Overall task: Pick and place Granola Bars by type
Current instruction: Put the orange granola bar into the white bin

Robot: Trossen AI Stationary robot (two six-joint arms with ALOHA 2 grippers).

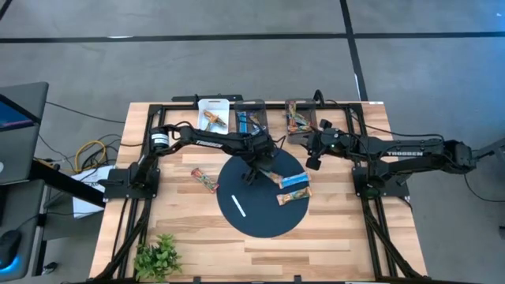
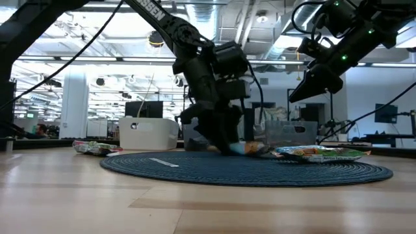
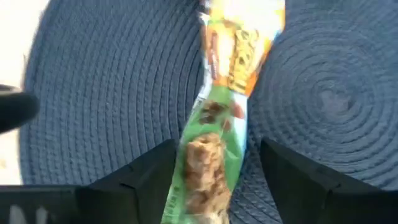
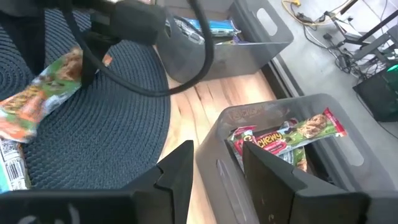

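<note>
My left gripper (image 1: 254,169) (image 2: 224,144) is down on the round dark blue mat (image 1: 237,225). It is open, with its fingers on either side of an orange-and-green granola bar (image 3: 219,118) lying flat on the mat. Nearby on the mat lie a blue bar (image 1: 292,181) and an orange one (image 1: 293,196). Another multicoloured bar (image 1: 205,181) lies on the wood, left of the mat. My right gripper (image 1: 313,161) (image 2: 307,90) (image 4: 217,158) is open and empty. It hangs raised over the near rim of the right bin (image 4: 280,106), which holds reddish bars (image 4: 292,134). My left gripper comes down on the orange-and-green bar from above, with its fingers lying across the bar. One finger (image 3: 152,171) stands right at the bar's long edge (image 3: 186,162). I cannot tell whether it touches. The other finger stands clear of it.
Three bins stand along the far edge. A white one (image 1: 213,114) holds an orange bar, the middle one (image 1: 251,118) holds blue bars, and the right one (image 1: 300,115) holds reddish bars. A thin white stick (image 1: 237,207) lies on the mat. A small plant (image 1: 158,256) sits at the near left corner.
</note>
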